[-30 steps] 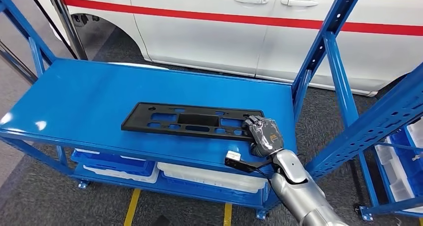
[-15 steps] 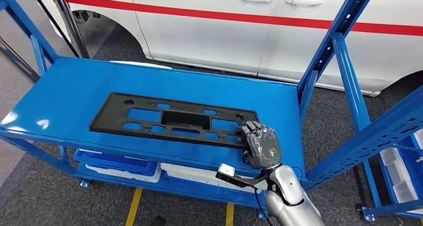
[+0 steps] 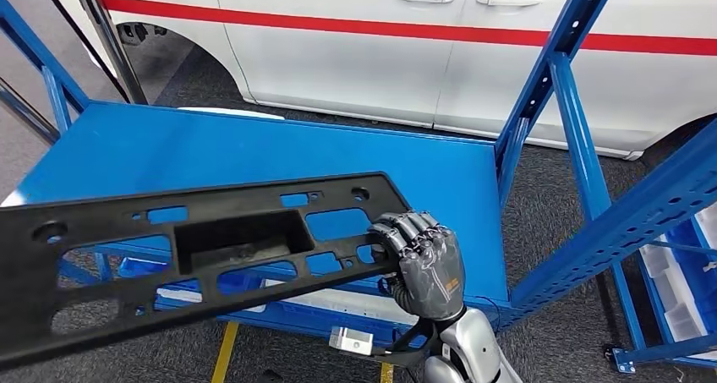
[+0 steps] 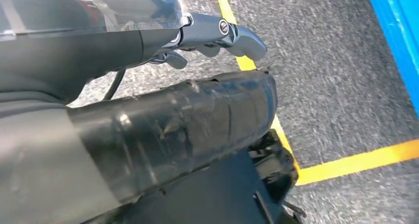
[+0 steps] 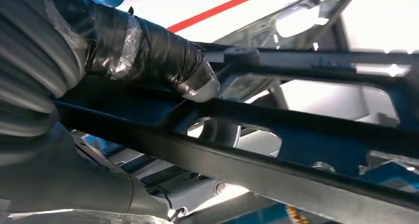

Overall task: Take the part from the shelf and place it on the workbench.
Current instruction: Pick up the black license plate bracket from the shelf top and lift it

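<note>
The part (image 3: pixel 194 256) is a long black plastic panel with several cut-outs. It is lifted off the blue shelf (image 3: pixel 254 150) and slants toward me, its left end low and close. My right hand (image 3: pixel 420 265) grips its right end, fingers curled over the top edge. In the right wrist view the taped thumb (image 5: pixel 148 51) presses on the panel's frame (image 5: pixel 316 125). My left hand (image 4: pixel 173 120) hangs over the grey floor with its fingers apart and nothing in it.
A white car (image 3: pixel 380 53) with a red stripe stands behind the shelf. A blue upright (image 3: pixel 550 79) rises at the shelf's right rear corner, and a second blue rack (image 3: pixel 676 197) with bins stands further right. Yellow lines (image 4: pixel 346 164) mark the floor.
My right hand has raised the panel off the shelf top and pulled it toward me; it now looks much larger and tilted. The view has shifted slightly.
</note>
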